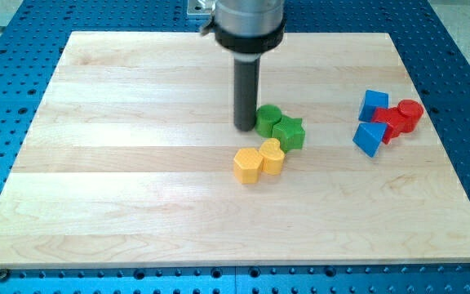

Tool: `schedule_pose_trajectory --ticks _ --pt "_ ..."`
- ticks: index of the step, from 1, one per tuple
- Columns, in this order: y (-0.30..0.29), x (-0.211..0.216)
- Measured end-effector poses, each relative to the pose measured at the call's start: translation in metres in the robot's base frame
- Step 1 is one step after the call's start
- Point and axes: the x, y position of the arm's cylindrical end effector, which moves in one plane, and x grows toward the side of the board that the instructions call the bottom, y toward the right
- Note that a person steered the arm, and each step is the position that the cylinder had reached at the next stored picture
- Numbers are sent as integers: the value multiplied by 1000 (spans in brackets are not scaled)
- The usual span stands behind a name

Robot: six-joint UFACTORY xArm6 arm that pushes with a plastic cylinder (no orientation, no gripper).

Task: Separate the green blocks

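The dark rod's tip [244, 127] is resting on the pale wooden board [121, 180], holding nothing, just left of the round green block [267, 119]. That block is touching the green star block [289, 132]. Two yellow blocks [259, 161] are sitting below; blue and red blocks [387, 121] are clustering far right.

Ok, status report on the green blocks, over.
My tip at the green cylinder's left edge. Green star touching the cylinder, not yet separated. Yellow blocks just below the star.
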Motion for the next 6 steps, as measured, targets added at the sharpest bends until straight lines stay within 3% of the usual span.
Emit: schedule_pose_trajectory --ticks 1,3,4,6 --pt "42 -27" --pt "115 -17" --pt "137 24" --pt "81 18"
